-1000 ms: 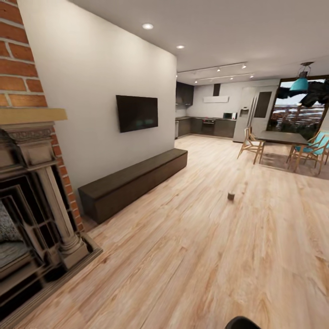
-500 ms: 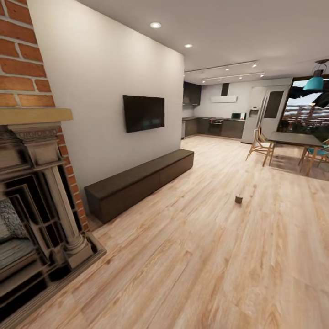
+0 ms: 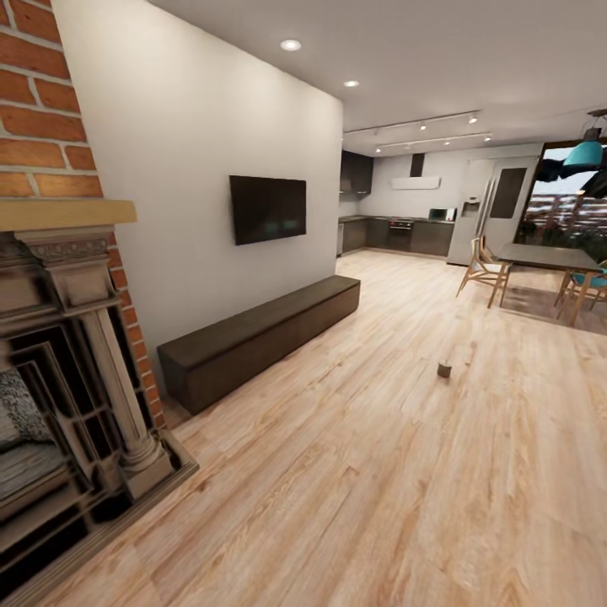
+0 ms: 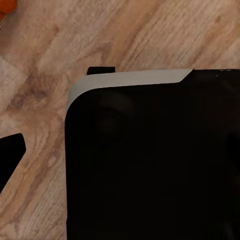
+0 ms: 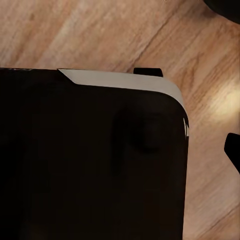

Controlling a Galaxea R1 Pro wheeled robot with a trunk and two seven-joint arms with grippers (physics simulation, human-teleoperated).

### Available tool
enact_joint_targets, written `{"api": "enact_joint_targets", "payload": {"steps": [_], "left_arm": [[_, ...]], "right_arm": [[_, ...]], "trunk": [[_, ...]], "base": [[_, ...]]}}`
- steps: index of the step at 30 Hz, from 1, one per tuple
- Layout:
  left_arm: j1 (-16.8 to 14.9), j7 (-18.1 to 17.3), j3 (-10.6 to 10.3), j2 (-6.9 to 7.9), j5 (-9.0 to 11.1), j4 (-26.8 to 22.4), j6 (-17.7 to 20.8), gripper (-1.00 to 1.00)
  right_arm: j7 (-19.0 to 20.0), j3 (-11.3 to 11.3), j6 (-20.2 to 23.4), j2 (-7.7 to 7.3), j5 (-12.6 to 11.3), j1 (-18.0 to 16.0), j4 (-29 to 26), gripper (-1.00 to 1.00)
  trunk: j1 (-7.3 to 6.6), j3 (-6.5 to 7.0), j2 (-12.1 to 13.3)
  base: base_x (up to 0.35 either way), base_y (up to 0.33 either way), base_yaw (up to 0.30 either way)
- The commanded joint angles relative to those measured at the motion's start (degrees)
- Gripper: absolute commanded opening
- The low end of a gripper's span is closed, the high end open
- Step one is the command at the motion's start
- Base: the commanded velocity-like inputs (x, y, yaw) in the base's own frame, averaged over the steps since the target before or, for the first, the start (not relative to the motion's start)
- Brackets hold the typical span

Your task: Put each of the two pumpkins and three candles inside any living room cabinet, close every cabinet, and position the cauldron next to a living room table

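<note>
A single candle (image 3: 443, 368), a tiny dark stub, stands upright on the open wooden floor (image 3: 362, 472), well apart from everything else, out in the middle of the room. Off toward the wall, the long low dark-brown cabinet (image 3: 261, 339) runs along the base of the white wall (image 3: 202, 152), flat top bare, front panels flush and shut as far as this angle lets me judge. Above it hangs a black television (image 3: 268, 208). Close in on the near side looms the brick fireplace (image 3: 59, 337) with its carved dark surround and pale mantel. Beyond the candle, far across the floor, the dining table (image 3: 544, 257) sits with wooden chairs around it under a teal pendant lamp (image 3: 583, 153), and the dark kitchen units (image 3: 405, 236) line the back wall beside a tall fridge (image 3: 485, 211). Down at the wrists, both cameras look straight at the floorboards past a big black body (image 4: 150, 160) with a pale rounded edge, so both arms appear tucked low and pointing downward. In the left wrist view a sliver of bright orange (image 4: 4, 10) peeks in at the frame corner, too cropped to identify. Whether either gripper is spread or closed, I cannot tell, though a black fingertip is clearly visible at the outer edge of each wrist view.
</note>
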Motion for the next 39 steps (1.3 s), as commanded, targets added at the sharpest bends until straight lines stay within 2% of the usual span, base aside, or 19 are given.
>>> {"api": "enact_joint_targets", "payload": {"steps": [1, 8, 16, 39], "left_arm": [[-0.02, 0.00, 0.03, 0.00, 0.01, 0.01, -0.16, 1.00], [-0.02, 0.00, -0.02, 0.02, -0.02, 0.01, -0.63, 1.00], [-0.02, 0.00, -0.10, 0.03, -0.04, 0.01, -1.54, 1.00], [-0.02, 0.00, -0.26, 0.03, -0.15, 0.01, -1.59, 1.00]], "right_arm": [[-0.05, 0.03, -0.19, 0.00, 0.08, -0.03, 0.04, 1.00], [-0.05, 0.06, -0.41, -0.05, 0.08, -0.03, 0.05, 1.00], [0.18, 0.18, -3.69, -0.08, 0.16, -0.03, 0.23, 1.00], [0.14, 0.20, -4.00, -0.08, 0.11, -0.03, 0.24, 1.00]], "trunk": [[0.00, -0.05, -0.03], [0.00, -0.05, -0.03], [0.00, -0.05, -0.03], [0.00, -0.05, -0.03]], "base": [[0.027, 0.067, 0.000], [0.066, 0.080, 0.000], [0.134, 0.027, 0.000], [0.142, 0.013, 0.000]]}}
